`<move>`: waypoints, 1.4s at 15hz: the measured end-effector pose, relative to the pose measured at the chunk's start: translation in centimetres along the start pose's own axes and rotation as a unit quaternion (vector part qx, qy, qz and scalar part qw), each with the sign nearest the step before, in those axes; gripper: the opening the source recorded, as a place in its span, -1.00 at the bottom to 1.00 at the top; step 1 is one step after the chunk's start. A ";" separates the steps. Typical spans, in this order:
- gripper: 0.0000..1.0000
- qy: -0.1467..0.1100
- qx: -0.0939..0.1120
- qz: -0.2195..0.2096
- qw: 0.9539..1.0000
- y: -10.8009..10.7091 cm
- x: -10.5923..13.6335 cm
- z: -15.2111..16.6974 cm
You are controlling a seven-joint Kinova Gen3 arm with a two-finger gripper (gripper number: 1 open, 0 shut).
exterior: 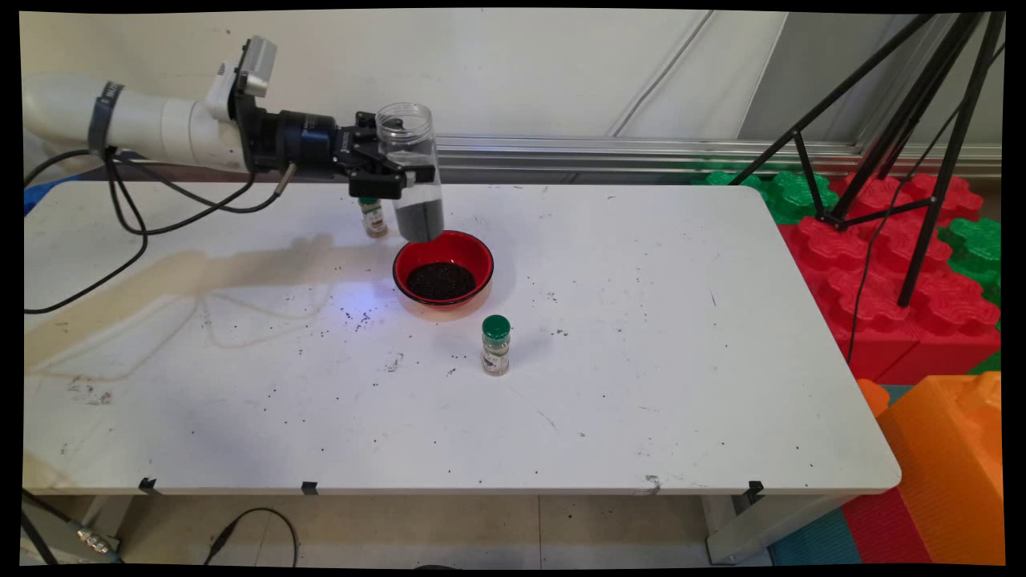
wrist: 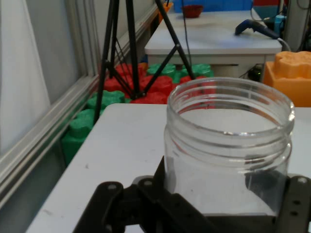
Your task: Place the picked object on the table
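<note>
My gripper point(exterior: 401, 172) is shut on a clear plastic jar point(exterior: 413, 172) with no lid, held upright above the table. Dark grains fill the jar's lower part. Its bottom hangs just over the back rim of a red bowl point(exterior: 443, 272), which holds a pool of the same dark grains. In the hand view the jar's point(wrist: 228, 145) open threaded mouth fills the lower right, with the black fingers point(wrist: 291, 204) on both sides of it. A small spice bottle with a green cap point(exterior: 495, 344) stands in front of the bowl. Another small spice bottle point(exterior: 373, 216) stands behind, partly hidden by the gripper.
Dark grains lie scattered on the white table point(exterior: 681, 401) around the bowl. A black tripod point(exterior: 906, 144) stands to the right on red and green foam blocks point(exterior: 882, 264). An orange block point(exterior: 954, 457) sits off the table's front right corner. Black cables point(exterior: 128, 216) hang at the left.
</note>
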 end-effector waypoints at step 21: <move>-1.00 -0.029 -0.080 -0.017 0.996 8.0 -4.4 -3.0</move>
